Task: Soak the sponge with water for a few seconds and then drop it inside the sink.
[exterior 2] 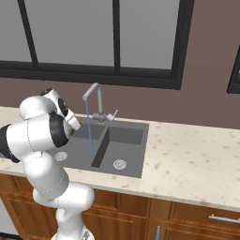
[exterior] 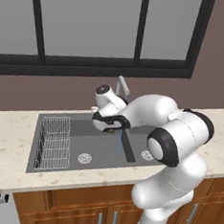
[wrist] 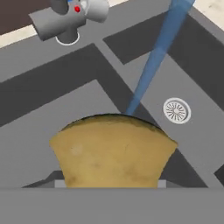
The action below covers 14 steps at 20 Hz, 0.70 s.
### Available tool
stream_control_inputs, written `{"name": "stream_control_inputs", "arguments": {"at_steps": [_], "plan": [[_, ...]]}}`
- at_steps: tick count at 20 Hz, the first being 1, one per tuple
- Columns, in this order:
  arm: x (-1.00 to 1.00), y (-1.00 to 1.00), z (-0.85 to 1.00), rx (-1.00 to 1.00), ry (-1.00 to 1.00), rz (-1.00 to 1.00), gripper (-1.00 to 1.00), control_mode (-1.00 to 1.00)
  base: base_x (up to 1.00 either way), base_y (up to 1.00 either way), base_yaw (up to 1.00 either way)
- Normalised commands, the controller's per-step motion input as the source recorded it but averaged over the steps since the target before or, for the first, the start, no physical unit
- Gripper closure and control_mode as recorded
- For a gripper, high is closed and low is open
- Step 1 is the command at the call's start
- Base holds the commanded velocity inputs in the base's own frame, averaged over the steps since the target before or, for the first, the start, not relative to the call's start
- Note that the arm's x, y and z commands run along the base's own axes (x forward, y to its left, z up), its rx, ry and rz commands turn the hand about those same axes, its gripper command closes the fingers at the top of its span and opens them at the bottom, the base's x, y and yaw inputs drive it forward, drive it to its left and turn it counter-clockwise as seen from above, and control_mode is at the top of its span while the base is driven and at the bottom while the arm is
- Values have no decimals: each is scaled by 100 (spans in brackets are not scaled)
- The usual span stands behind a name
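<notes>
The sponge [wrist: 113,151] sat clamped in the pincer [exterior: 113,129], a yellow-brown lump bulging up between the tips in the hand view, and the pincer was closed tight on it. It hung over the sink [exterior: 57,159], above the left basin, and the water [wrist: 154,65] came slanting down past its far edge. That looked like the whole point of the pose: the arm was folded forward so the sponge sat just left of the stream, not yet soaking and not yet dropped. From the left base view the stream ran on down past the pincer to the floor of the left basin, so how close the sponge sat to it I couldn't tell.

The faucet [exterior 2: 93,96] arched over from the back rim, its stubby base with a red dot [wrist: 65,19] showing at the top of the hand view. A round silver drain [wrist: 176,110] gleamed in the basin beyond the sponge, and a wire rack [exterior: 53,142] stood in the left basin, well apart from the action.

Around the sink ran the pale speckled countertop [exterior 2: 197,154], wooden cabinet doors [exterior 2: 187,220] beneath it. Behind, a brown wall and a big dark-framed window [exterior: 113,66] closed off the room.
</notes>
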Motion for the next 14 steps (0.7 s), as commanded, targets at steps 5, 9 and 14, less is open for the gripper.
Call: {"name": "stream_control_inputs", "arguments": {"at_steps": [5,9,14], "plan": [[0,0,0,10,27,32,100,-100,0,0,0],[0,14,0,3,20,34,100,-100,0,0,0],[0,22,0,0,10,34,100,-100,0,0,0]]}}
